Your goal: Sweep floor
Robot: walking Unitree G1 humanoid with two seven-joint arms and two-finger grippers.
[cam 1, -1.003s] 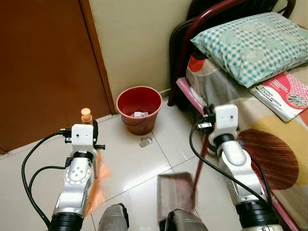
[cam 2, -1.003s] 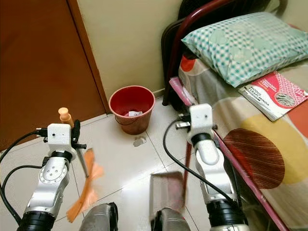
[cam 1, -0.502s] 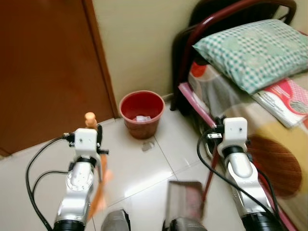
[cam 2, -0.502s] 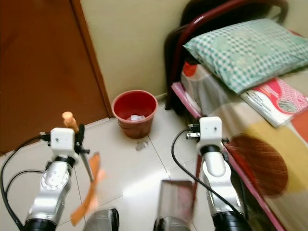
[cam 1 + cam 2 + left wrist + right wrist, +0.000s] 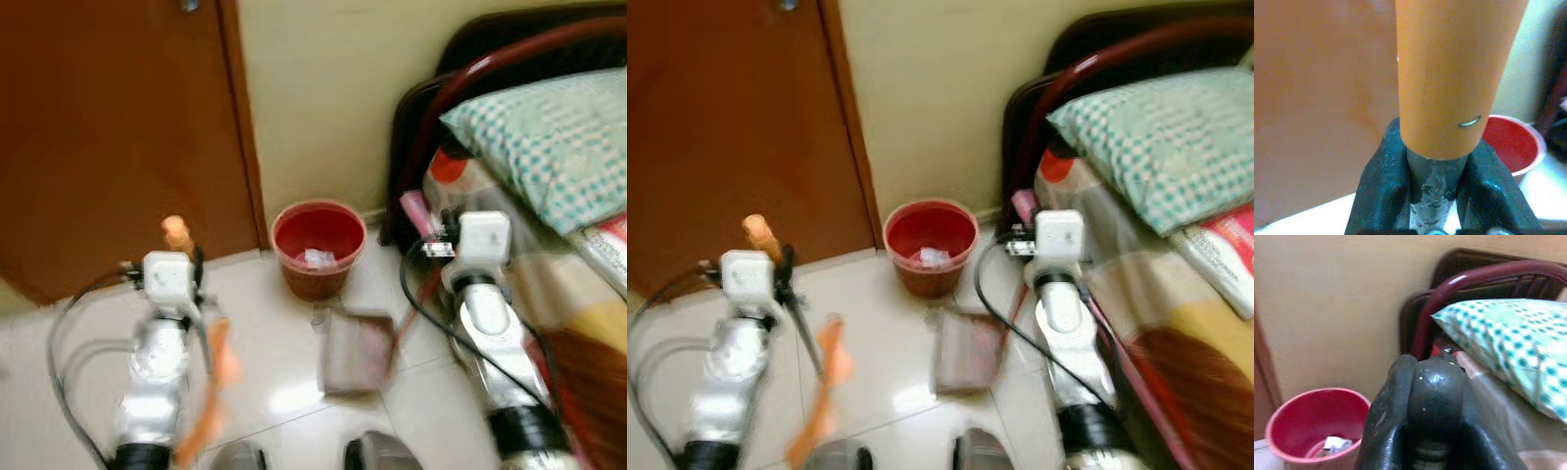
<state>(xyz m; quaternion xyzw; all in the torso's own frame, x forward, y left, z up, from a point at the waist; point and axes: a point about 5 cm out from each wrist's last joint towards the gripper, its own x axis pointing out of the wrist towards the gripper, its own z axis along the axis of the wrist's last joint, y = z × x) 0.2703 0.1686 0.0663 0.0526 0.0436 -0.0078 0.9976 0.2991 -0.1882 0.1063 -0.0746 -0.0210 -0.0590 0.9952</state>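
A brown wooden door [image 5: 118, 127] fills the left of the blurred head-camera scene, above a pale glossy tiled floor [image 5: 265, 323]. In front of it, the left gripper [image 5: 1437, 161] is closed around a broom [image 5: 201, 392]: its two dark fingers [image 5: 1376, 196] clamp the grey shaft just below the thick orange handle end [image 5: 1454, 73], which rises above the wrist, while the orange bristles hang down beside the silver forearm near the floor. Ahead, at the foot of the cream wall [image 5: 323, 88], stands a red bucket [image 5: 317, 245] with a scrap of paper inside. Just in front of the bucket lies a reddish-brown dustpan [image 5: 355, 350], flat near the floor, between the two arms. Its dark red handle runs up to the right gripper [image 5: 1434, 396], whose fingers are shut around the rounded handle top. On the right is a bed [image 5: 588, 323] with a dark red metal frame and a green checked pillow [image 5: 539, 137].
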